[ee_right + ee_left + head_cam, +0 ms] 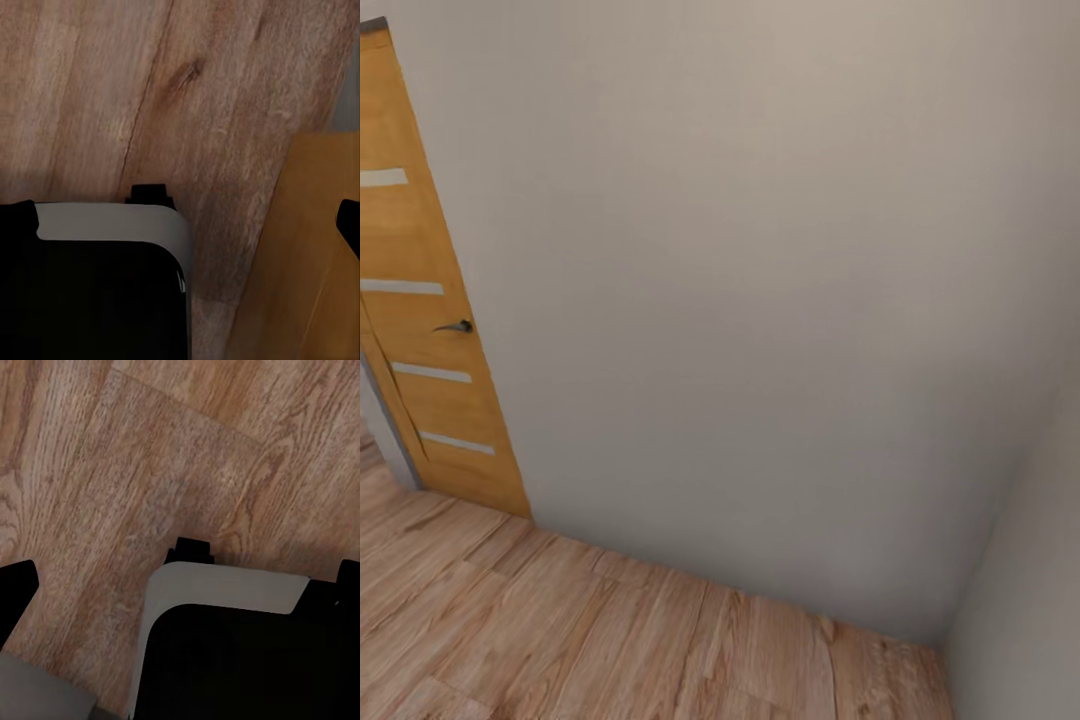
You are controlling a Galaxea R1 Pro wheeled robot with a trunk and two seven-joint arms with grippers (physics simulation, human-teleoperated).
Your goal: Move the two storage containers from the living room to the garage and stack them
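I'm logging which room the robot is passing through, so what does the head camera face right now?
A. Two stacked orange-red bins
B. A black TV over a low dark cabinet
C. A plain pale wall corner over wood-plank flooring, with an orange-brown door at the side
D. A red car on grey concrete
C: the head view shows a pale wall, a wooden door with a dark handle, and wood-plank flooring.
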